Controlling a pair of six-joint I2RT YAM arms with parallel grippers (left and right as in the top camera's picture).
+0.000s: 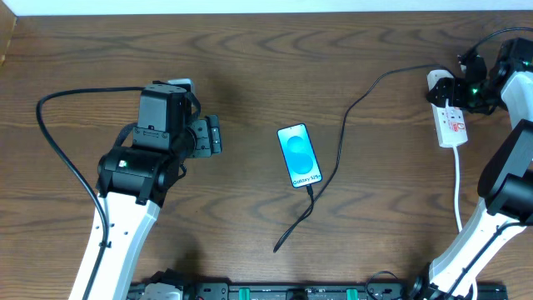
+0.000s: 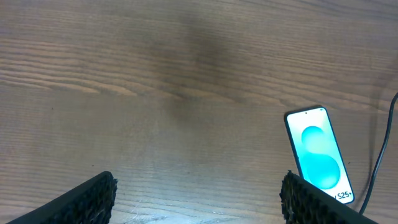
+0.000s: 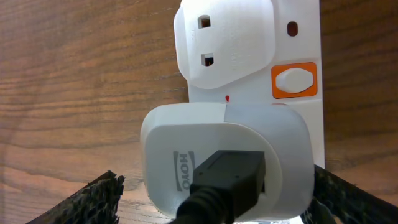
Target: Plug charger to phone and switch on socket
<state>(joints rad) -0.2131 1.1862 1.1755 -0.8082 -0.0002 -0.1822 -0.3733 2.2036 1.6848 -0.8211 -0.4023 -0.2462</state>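
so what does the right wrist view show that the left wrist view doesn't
Only the right wrist: the socket close up, its orange-framed switch and a white plug adapter seated in it. Only the left wrist: the phone, screen up and lit blue. Both: the wooden table, a stretch of the black charger cable, and spread dark finger pads at the bottom corners.

The left pincer stood wide open above the wooden surface, its two black textured fingertips showing at the lower corners with wood grain between them. The phone lay flat at the right, blue screen up, its lower end hidden behind the right fingertip. The thin black charger ran near the phone's right side at the frame's edge.
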